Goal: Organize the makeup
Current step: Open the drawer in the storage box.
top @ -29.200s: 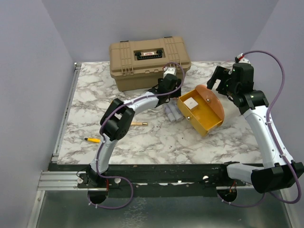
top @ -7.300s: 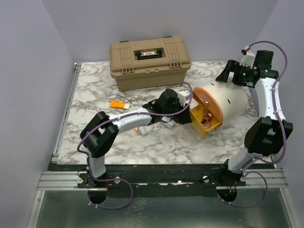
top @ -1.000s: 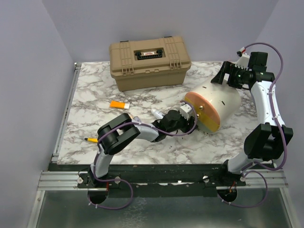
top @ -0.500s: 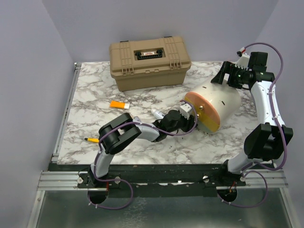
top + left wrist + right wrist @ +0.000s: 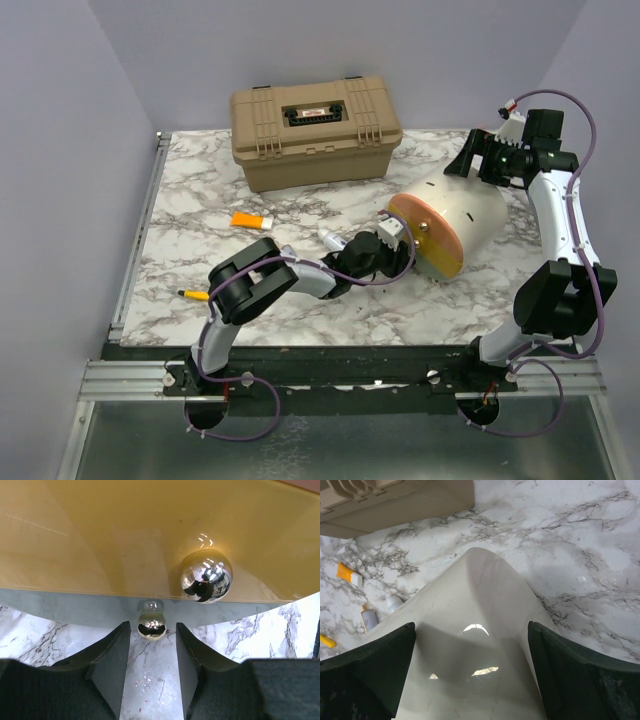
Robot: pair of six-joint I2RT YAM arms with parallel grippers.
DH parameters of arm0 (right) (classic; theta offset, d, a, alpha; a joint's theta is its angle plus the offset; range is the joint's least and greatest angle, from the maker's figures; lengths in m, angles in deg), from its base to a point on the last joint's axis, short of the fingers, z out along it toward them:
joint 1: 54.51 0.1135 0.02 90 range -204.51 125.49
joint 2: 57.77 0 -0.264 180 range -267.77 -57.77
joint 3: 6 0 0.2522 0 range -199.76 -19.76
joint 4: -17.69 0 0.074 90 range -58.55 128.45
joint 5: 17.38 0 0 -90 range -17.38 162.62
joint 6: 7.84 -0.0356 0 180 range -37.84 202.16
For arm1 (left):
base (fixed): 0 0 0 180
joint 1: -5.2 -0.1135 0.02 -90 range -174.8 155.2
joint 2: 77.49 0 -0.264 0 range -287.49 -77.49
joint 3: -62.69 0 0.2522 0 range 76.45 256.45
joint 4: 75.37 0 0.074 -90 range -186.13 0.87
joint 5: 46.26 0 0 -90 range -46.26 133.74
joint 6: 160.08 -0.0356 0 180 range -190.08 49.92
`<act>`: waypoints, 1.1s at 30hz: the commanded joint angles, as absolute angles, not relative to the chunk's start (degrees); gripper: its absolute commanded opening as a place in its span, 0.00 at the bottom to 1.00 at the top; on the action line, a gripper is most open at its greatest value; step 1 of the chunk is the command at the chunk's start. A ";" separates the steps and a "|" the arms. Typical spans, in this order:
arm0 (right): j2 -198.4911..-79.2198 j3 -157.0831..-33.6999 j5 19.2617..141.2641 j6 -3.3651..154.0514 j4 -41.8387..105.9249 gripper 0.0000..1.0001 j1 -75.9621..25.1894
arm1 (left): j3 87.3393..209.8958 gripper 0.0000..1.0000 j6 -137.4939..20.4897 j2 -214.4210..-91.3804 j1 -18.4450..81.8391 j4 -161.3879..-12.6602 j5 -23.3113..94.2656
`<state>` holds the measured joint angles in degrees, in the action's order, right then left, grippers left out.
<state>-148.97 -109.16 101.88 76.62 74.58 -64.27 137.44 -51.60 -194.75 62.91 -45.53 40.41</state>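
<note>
The cream-and-orange round pouch (image 5: 460,220) lies on its side with its orange face (image 5: 125,535) turned left. My left gripper (image 5: 388,238) is low on the table against that face. It is open, and the clasp's small shiny ball (image 5: 151,625) sits between its fingertips (image 5: 116,645) with a gap on each side. A bigger clasp ball (image 5: 206,576) is above right. My right gripper (image 5: 471,625) hangs open over the pouch's cream back (image 5: 475,670), one finger on each side. Loose makeup on the table: an orange tube (image 5: 250,220), a yellow pencil (image 5: 193,295) and two pale tubes (image 5: 394,602).
The big tan hard case (image 5: 315,130) stands shut at the back of the marble table (image 5: 200,200). A metal rail (image 5: 140,230) runs along the table's left edge. Purple walls close in the back and both sides.
My left gripper's jaws have narrowed a lot around the small clasp ball. Both arms, the pouch and the loose makeup have moved.
</note>
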 commanded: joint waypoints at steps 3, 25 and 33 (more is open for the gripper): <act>-147.95 -108.69 101.98 76.35 78.91 0.95 -63.48 | 138.51 0.44 -49.58 -197.18 62.86 -44.12 42.09; -147.97 -108.61 102.38 76.13 78.92 0.95 -63.48 | 138.68 0.43 -48.69 -197.55 63.12 -42.02 45.27; -147.86 -108.13 102.28 76.22 78.91 0.95 -63.46 | 139.64 0.36 -47.91 -197.45 63.14 -41.77 44.71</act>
